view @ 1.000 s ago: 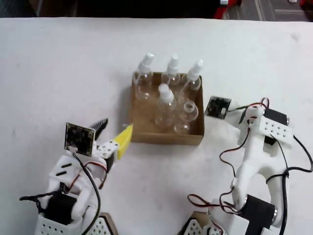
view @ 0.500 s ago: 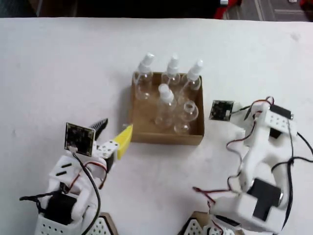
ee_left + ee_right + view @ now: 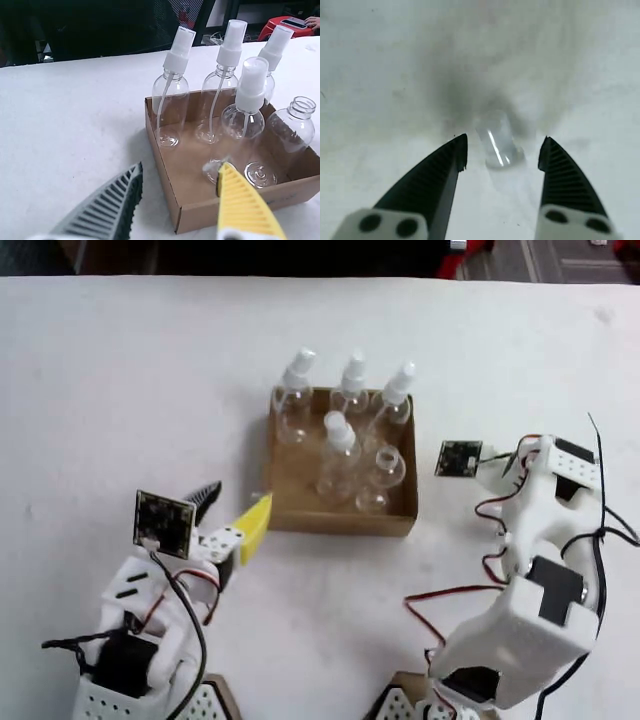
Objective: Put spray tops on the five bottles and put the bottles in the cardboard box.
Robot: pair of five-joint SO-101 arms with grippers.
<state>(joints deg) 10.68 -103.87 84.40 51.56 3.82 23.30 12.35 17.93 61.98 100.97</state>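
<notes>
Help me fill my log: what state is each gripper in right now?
Left gripper: open, empty, beside the cardboard box.
Right gripper: open, empty, over a small clear piece on the table.

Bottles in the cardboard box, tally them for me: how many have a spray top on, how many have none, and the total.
Bottles with a spray top: 4
Bottle with no top: 1
Total in the cardboard box: 5
</notes>
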